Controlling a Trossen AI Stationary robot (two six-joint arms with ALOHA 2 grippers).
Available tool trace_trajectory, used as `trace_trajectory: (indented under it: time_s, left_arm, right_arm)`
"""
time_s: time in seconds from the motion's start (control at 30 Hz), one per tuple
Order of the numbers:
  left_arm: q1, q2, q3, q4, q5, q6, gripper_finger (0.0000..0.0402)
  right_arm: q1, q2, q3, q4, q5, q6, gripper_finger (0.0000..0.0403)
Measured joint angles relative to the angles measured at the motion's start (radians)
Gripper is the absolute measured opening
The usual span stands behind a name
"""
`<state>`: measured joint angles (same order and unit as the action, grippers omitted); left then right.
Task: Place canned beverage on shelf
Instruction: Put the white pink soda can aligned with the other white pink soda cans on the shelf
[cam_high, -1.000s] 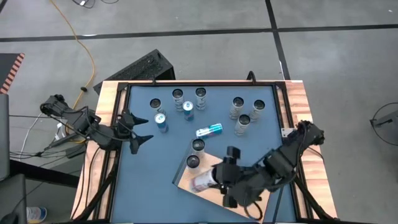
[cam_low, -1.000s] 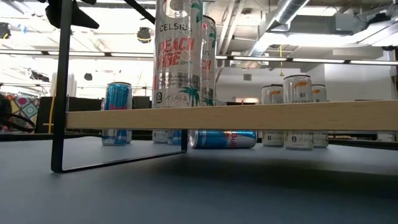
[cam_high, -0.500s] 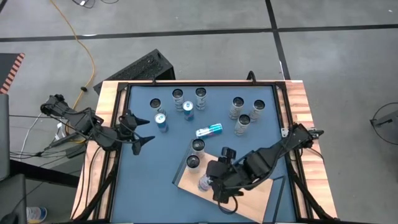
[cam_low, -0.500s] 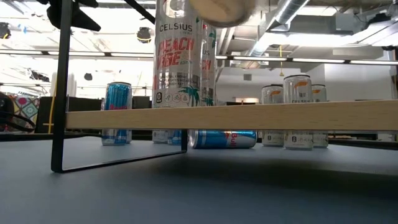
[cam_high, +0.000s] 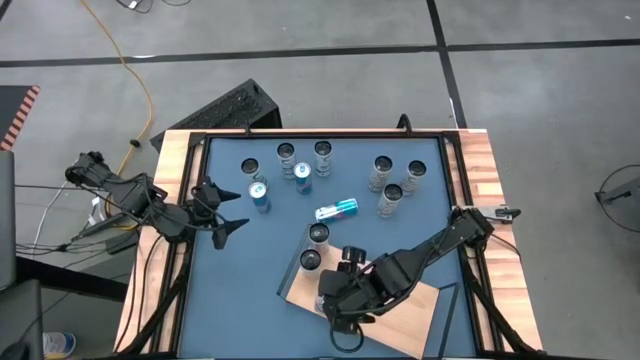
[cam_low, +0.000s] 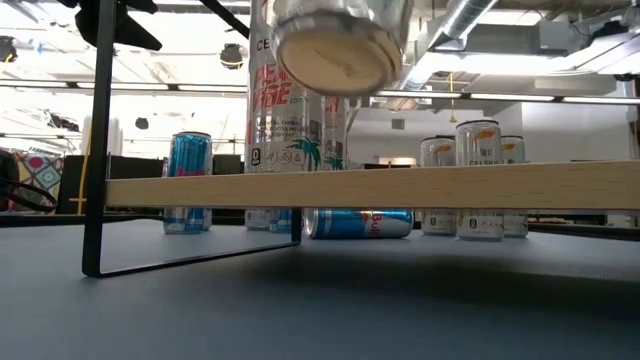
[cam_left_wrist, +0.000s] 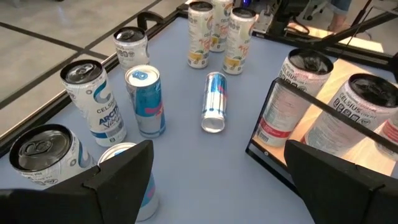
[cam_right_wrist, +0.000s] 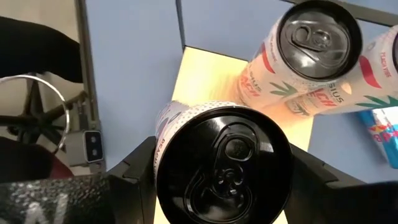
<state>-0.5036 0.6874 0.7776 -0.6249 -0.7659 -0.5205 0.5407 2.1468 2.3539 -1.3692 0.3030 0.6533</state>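
The can (cam_right_wrist: 221, 165) is sitting between the right hand's (cam_right_wrist: 221, 180) two fingers, over the shelf (cam_high: 400, 310) at the table's (cam_high: 230, 290) near edge, just beside the two cans (cam_high: 315, 247) already standing at the shelf's far corner. In the right wrist view its dark top is facing the camera, with the light wood of the shelf showing beyond it. In the low view the can's pale bottom (cam_low: 335, 55) is hanging tilted above the shelf board (cam_low: 400, 187), in front of a standing Celsius can (cam_low: 290, 130), and not touching the wood.

The right hand is grasping the can, its fingers partly spread to the can's width, one on each side.

The left hand (cam_high: 225, 208) is waiting with its fingers spread wide and nothing in them, over the table's left side, near the blue cans (cam_left_wrist: 144, 99).

Compared with a second ago, the right arm is reaching farther toward the left along the shelf, and the can, then held tipped on its side above the shelf, is now nearer the two standing cans; its bottom is coming into the low view, where it was not showing before. The left arm is staying put.
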Motion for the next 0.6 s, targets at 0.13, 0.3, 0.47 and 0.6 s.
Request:
trace_trajectory:
  time_s: [0.13,0.3,0.47,0.6]
  left_arm:
    - [0.0,0.0,0.0,-0.007,0.0,-0.002,0.0348]
    - [0.0,0.0,0.0,-0.012,0.0,-0.01,0.0348]
    - [0.0,0.0,0.0,-0.014,0.0,-0.011,0.0348]
    - [0.0,0.0,0.0,-0.015,0.0,-0.011,0.0348]
  right_arm:
    - [0.0,0.002,-0.004,-0.007,0.011,0.0,0.0233]
    - [0.0,0.002,-0.004,-0.017,0.028,-0.013,0.0233]
    - [0.0,0.002,-0.004,-0.018,0.031,-0.016,0.0233]
    - [0.0,0.002,-0.004,-0.018,0.032,-0.023,0.0233]
